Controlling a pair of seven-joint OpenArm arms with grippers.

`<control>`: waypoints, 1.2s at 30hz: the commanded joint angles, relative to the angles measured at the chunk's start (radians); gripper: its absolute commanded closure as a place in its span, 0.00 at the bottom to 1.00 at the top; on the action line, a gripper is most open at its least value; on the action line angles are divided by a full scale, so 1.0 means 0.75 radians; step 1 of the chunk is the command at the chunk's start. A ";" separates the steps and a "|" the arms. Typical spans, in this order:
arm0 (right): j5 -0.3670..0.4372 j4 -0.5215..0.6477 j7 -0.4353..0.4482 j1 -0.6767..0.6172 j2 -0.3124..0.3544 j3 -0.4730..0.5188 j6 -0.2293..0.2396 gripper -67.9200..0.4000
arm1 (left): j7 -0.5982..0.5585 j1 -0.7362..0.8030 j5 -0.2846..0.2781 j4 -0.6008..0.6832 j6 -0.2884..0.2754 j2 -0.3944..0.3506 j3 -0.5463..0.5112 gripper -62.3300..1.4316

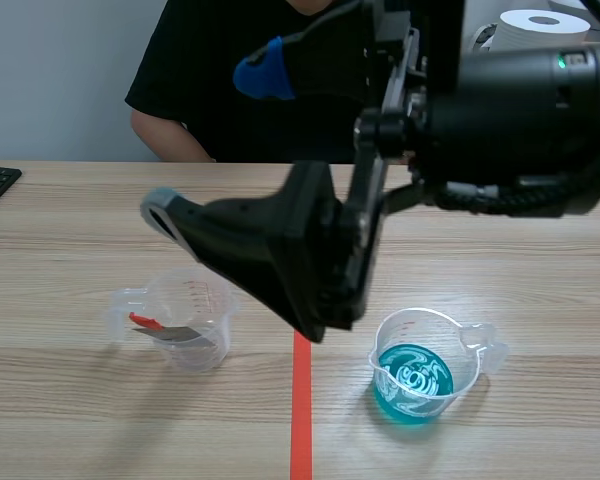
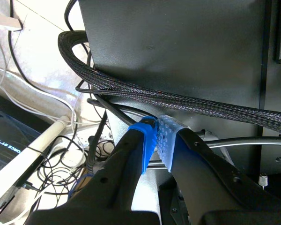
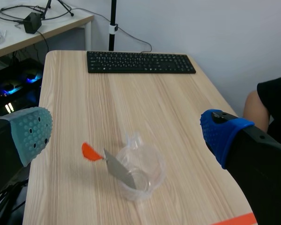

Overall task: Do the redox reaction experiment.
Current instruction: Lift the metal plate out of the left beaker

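Right gripper (image 1: 212, 140) is spread wide with nothing in it, raised high and to the right of the clear plastic measuring cup with a handle (image 1: 185, 320). Its blue-padded finger (image 1: 265, 72) sits high and its grey-green-padded finger (image 1: 160, 210) low, the one nearer that cup. Inside the cup is a small metal blade with an orange-red grip (image 1: 165, 330), leaning on the wall with the grip end poking out past the rim. A second clear plastic cup holding blue liquid (image 1: 420, 372) stands to the right of the blade cup, well apart, upright. A black keyboard (image 3: 140, 62) lies well beyond the blade cup, seen from the right wrist, near the far table edge. A person in a black shirt (image 1: 230, 90) sits across the light wooden table (image 1: 80, 420), behind the blade cup. Left gripper (image 2: 157, 140) is clenched pad to pad on nothing. Can't tell where it sits relative to the cup — its camera sees a black braided cable (image 2: 178, 101), a black housing (image 2: 178, 42), tangled cables and the floor, but no cup.
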 commanded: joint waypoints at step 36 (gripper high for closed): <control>-0.865 -0.582 0.785 -0.164 -0.217 -0.160 -0.006 0.00 | -0.005 -0.004 -0.003 0.015 -0.003 -0.001 -0.003 0.91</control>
